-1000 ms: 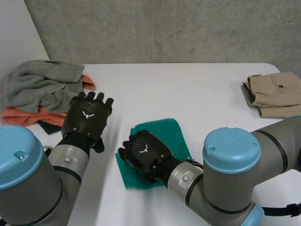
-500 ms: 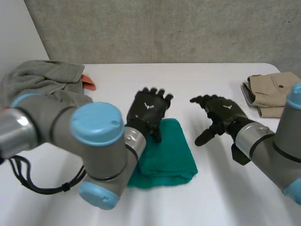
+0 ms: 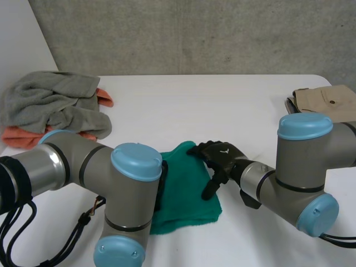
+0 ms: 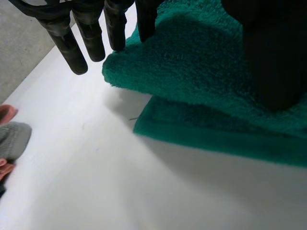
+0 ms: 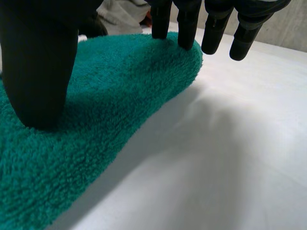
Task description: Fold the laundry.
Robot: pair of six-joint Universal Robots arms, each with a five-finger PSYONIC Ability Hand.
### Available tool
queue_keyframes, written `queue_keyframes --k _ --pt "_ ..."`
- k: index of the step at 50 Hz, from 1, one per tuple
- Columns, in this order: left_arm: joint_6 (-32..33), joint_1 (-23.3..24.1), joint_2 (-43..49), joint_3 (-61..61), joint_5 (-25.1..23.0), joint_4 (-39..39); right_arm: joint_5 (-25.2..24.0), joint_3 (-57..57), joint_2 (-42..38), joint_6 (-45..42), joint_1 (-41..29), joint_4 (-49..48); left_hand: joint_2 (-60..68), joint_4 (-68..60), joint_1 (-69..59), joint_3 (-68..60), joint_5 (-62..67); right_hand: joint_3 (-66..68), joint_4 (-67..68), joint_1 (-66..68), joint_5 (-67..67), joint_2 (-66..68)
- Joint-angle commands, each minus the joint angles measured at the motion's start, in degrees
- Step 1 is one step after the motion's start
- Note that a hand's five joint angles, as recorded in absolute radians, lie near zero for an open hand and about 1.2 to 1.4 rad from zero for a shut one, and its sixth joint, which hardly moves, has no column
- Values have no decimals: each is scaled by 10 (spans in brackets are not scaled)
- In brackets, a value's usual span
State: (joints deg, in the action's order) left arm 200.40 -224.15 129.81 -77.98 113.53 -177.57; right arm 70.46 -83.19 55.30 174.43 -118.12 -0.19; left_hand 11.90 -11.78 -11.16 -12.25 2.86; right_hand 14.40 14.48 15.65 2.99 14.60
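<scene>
Green towel (image 3: 186, 203) sits folded on the white bench (image 3: 183, 105), right in front of the robot, and both hands are on it.

The right hand (image 3: 221, 157) comes in over the towel's right side. In the right wrist view its fingers (image 5: 188, 26) are straight and a bit spread: two tips land on the towel's rounded folded edge, and the other two hang just past that edge over bare bench. Its thumb (image 5: 38, 72) is planted on top of the towel. So it's flat and pressing, not gripping anything.

From the head camera, the left arm (image 3: 83, 167) bends across in front of the towel's left side, so I go to the left wrist view for the left hand (image 4: 273, 52). There its fingers (image 4: 76, 45) are straight too, with the tips at the towel's corner. One looks to be touching the pile, and the rest are just off it above the bench. The thumb is down on the towel's top layer. Again relaxed-straight, nothing pinched.

The left wrist view also gives you the layering: the upper layer is set back a little, and a strip of the lower layer pokes out beyond it.

The head view has the wider stuff. A crumpled grey towel (image 3: 53, 100) lies on an orange cloth (image 3: 19, 136) well to the left of the green towel. Folded khaki trousers (image 3: 328, 103) sit well off to its right, behind the right arm (image 3: 306, 161).
</scene>
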Motion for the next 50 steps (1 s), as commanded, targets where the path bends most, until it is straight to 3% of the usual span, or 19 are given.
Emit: queue_keyframes --k 1,6,11,16,22,31,43,50 --pt "31 0 -17 -12 19 -10 52 0 -12 -44 -5 0 12 -13 -19 -8 2 9 8 -4 23 7" --pt "32 0 -52 -17 18 -14 106 -2 21 -84 -4 -2 10 -11 -17 -7 0 12 12 0 26 10" --pt "29 -2 -105 -19 6 -25 112 -18 76 -104 -7 -9 7 -8 -14 -3 -3 7 6 -5 21 5" --pt "24 -3 -152 -22 -25 -36 99 -80 159 -108 -10 -66 2 -3 -9 2 -8 -15 -15 -27 0 -16" --pt "22 -23 -216 -64 -100 -65 66 -205 233 -125 -23 -151 -2 1 -6 5 -11 -15 -15 -27 0 -17" --pt "2 -49 -251 -120 -189 -116 59 -322 199 -144 -73 -258 2 -3 -9 2 -8 -13 -14 -25 1 -15" --pt "-21 -46 -245 -122 -200 -118 65 -276 65 -190 -101 -324 3 -5 -11 0 -6 0 0 -12 15 -1" --pt "-22 -47 -245 -122 -201 -118 85 -248 39 -204 -101 -359 3 -5 -11 0 -6 90 89 77 104 88"
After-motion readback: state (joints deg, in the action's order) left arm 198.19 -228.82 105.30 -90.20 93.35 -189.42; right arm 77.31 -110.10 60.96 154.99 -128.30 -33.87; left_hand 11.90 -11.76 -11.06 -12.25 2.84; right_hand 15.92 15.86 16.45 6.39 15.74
